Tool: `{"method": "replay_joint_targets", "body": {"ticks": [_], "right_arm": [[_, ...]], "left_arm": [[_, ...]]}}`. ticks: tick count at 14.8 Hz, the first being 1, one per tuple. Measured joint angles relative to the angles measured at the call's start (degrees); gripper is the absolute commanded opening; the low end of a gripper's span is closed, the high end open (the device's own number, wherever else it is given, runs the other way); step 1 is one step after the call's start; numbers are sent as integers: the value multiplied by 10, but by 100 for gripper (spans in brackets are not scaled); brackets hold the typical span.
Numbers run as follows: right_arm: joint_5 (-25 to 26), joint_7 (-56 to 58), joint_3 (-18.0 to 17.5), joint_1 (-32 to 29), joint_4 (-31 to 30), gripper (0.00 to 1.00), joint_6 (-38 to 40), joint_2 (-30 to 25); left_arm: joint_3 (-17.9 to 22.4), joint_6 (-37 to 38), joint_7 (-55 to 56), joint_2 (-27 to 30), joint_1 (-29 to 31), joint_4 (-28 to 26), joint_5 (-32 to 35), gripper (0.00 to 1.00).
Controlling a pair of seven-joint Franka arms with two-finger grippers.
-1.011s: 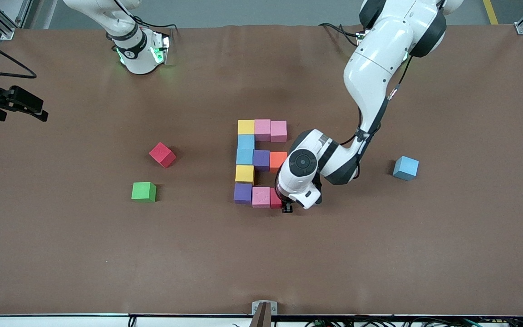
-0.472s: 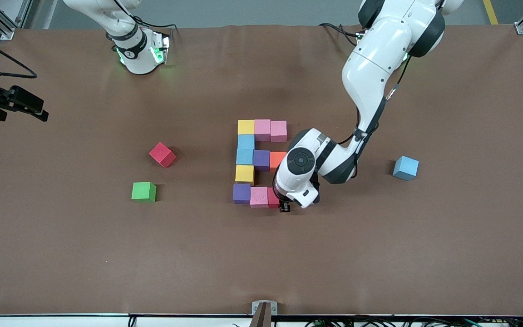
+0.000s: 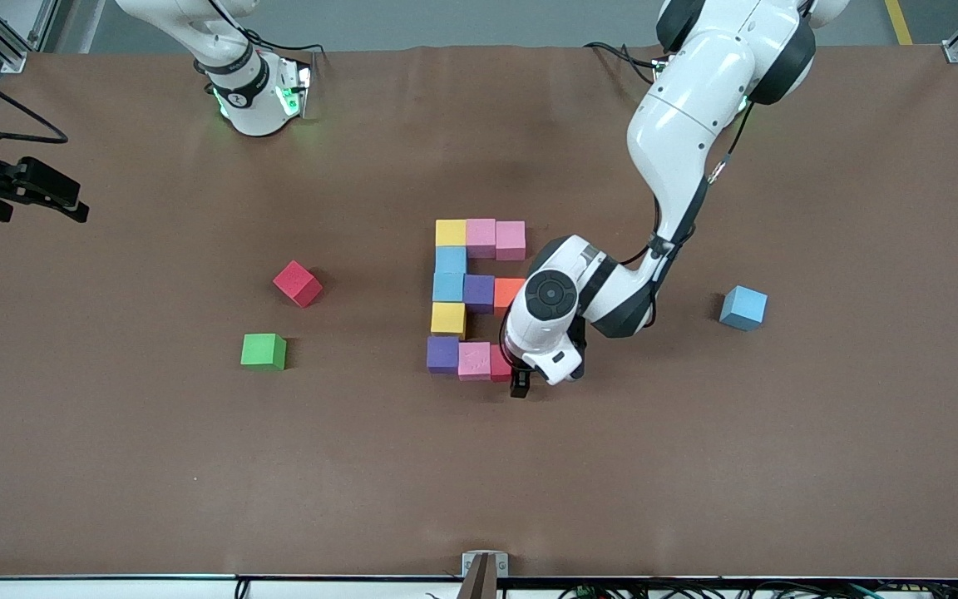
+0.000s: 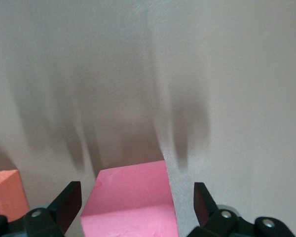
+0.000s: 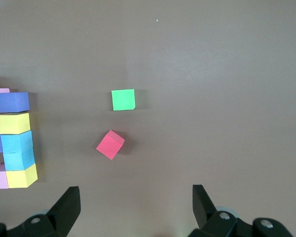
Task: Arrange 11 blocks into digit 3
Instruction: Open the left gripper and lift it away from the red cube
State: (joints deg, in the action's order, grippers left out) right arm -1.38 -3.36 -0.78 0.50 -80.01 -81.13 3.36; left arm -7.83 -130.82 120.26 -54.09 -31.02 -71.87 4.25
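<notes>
The digit 3 [image 3: 449, 288] lies mid-table as touching blocks: three short bars on a yellow, light-blue and purple column. The bar nearest the front camera is purple [image 3: 443, 353], pink [image 3: 475, 360] and red [image 3: 500, 364]. My left gripper [image 3: 515, 374] stands low over that red block [image 4: 133, 202], open, with a gap on each side of it. The orange block [image 4: 5, 195] of the middle bar shows beside it. My right gripper [image 5: 135, 202] waits high over the table, open and empty.
Toward the right arm's end lie a loose red cube [image 3: 297, 283] and a green cube [image 3: 264, 350]; both show in the right wrist view, red [image 5: 110, 144] and green [image 5: 123, 99]. A loose light-blue cube [image 3: 743, 307] sits toward the left arm's end.
The left gripper nudged the nearest bar slightly toward the right arm's end, then opened and let go of the red block. The right arm has not moved.
</notes>
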Motion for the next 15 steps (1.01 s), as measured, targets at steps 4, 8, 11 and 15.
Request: {"method": "replay_joint_targets", "body": {"ticks": [4, 8, 11, 15], "right_arm": [[0, 0, 0, 0, 0, 100, 0, 0], [2, 1, 0, 0, 0, 100, 0, 0], [9, 1, -2, 1, 0, 100, 0, 0], [11, 1, -3, 4, -1, 100, 0, 0]], "left_arm": [[2, 70, -88, 47, 8, 13, 0, 100], [-6, 160, -253, 122, 69, 15, 0, 100], [-8, 244, -475, 166, 136, 15, 0, 100], [-7, 298, -688, 210, 205, 15, 8, 100]]}}
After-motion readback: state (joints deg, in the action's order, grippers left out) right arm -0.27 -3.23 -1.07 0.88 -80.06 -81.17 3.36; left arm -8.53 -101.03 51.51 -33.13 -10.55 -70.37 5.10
